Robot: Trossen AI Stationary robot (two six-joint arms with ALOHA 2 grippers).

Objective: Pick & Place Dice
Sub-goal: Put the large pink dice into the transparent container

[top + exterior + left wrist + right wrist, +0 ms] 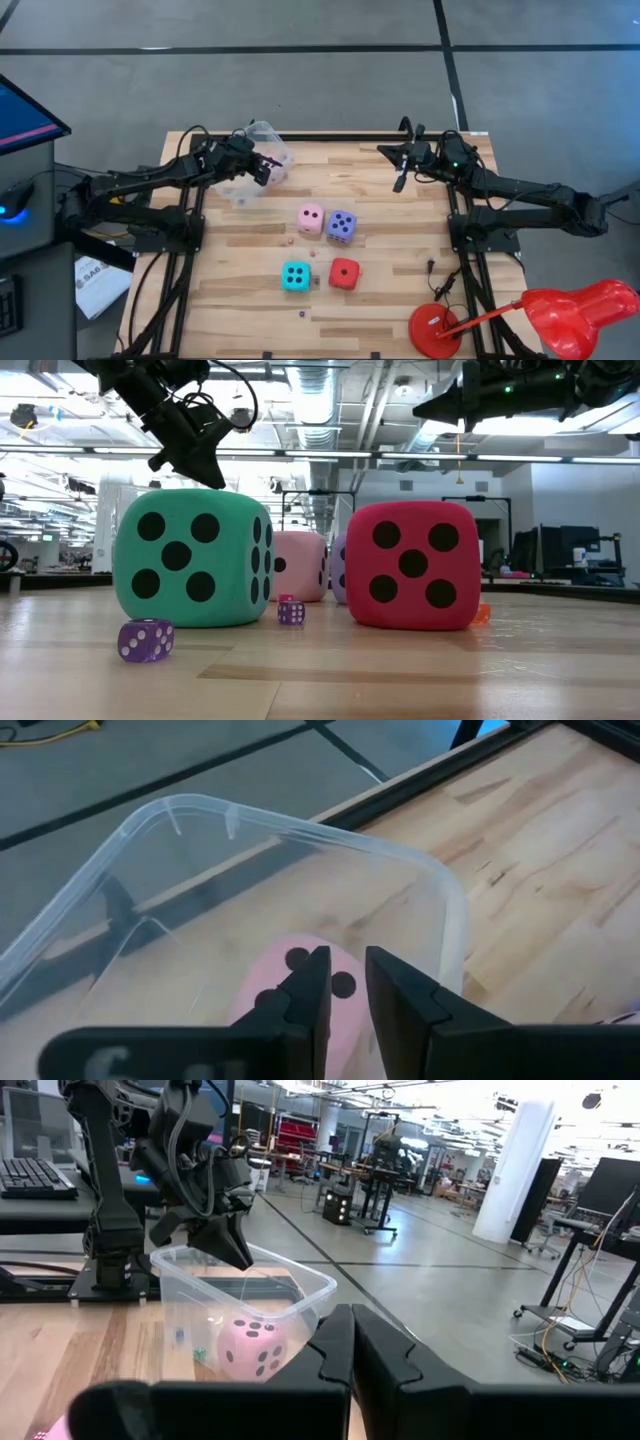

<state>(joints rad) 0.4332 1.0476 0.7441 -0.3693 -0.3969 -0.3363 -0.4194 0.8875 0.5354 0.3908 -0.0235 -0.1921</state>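
A clear plastic tub [262, 135] stands near the table's far edge, left of centre. One pale pink die [268, 982] lies on the tub's floor, also seen in the right wrist view [253, 1348]. My left gripper [347, 982] hovers over the tub's rim [232, 1252], fingers a little apart, holding nothing. On the bare table rest the other pink die [311, 218], the violet-blue die [341, 226], the cyan die [296, 276] and the red die [344, 273]. My right gripper [399, 183] hangs shut above the far right of the table, away from all dice.
Tiny dice lie on the wood: two purple ones [145, 640] [291, 612] and an orange one [482, 614]. A red lamp-like object [560, 315] stands at the table's near right corner. Bare wood lies between the tub and the four dice.
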